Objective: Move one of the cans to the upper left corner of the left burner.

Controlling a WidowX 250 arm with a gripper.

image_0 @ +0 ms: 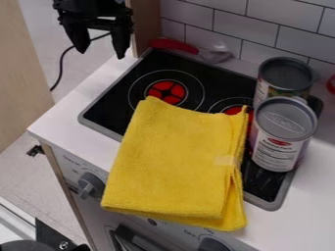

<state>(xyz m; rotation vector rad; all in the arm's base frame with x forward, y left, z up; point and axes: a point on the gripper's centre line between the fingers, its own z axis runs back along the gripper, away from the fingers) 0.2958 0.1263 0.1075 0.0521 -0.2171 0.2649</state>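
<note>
Your gripper [101, 54] hangs at the upper left of the frame, fingers spread, grasping nothing. Both the rear can [265, 90] and the front can [279, 147] stand at the right of the frame, away from the left burner [167, 91], so none of the move is done. You have it all left: grasp one, carry it over the yellow towel [173, 162] or behind it, and release.

Print on front can [282, 149], stove panel [70, 164]: none legible.

White tile wall [262, 17] w/ dk grout behind white table [65, 115]; wood post [147, 19] nr its back L corner; pale floor [23, 169] off L edge.
</note>
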